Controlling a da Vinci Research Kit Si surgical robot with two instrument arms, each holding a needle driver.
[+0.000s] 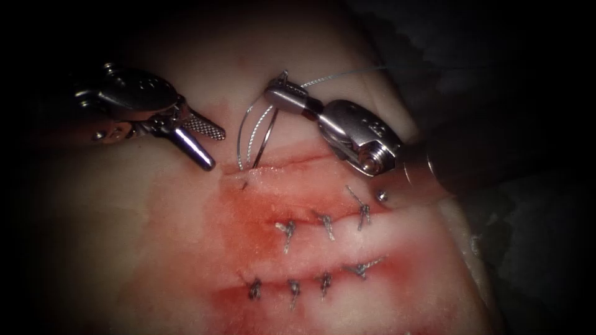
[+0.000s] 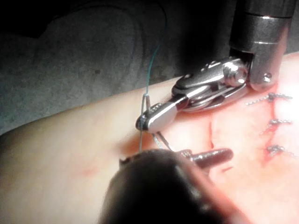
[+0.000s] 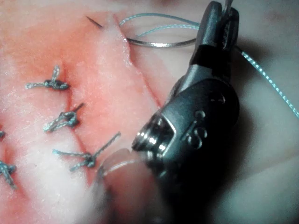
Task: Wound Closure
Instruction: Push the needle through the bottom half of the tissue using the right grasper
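My right tool (image 1: 274,94) is shut on the rear end of the curved needle (image 1: 266,138), close to where the thread joins it. The needle is in the tissue (image 1: 124,223) at the left end of the open cut (image 1: 292,162). Its body goes in on the far edge and its dark tip (image 1: 244,184) pokes out on the near edge. Thread (image 1: 247,130) loops beside the needle and trails off to the right. My left tool (image 1: 214,147) hovers open just left of the needle, holding nothing. The right wrist view shows the tip (image 3: 91,21), the needle body (image 3: 159,45) and the shut right tool (image 3: 219,16).
Two rows of tied stitches lie nearer the camera, the upper row (image 1: 326,224) and the lower row (image 1: 293,288), with short cut ends. Red fluid (image 1: 261,211) stains the tissue around them. Dark cloth (image 1: 496,93) lies beyond the tissue's right edge.
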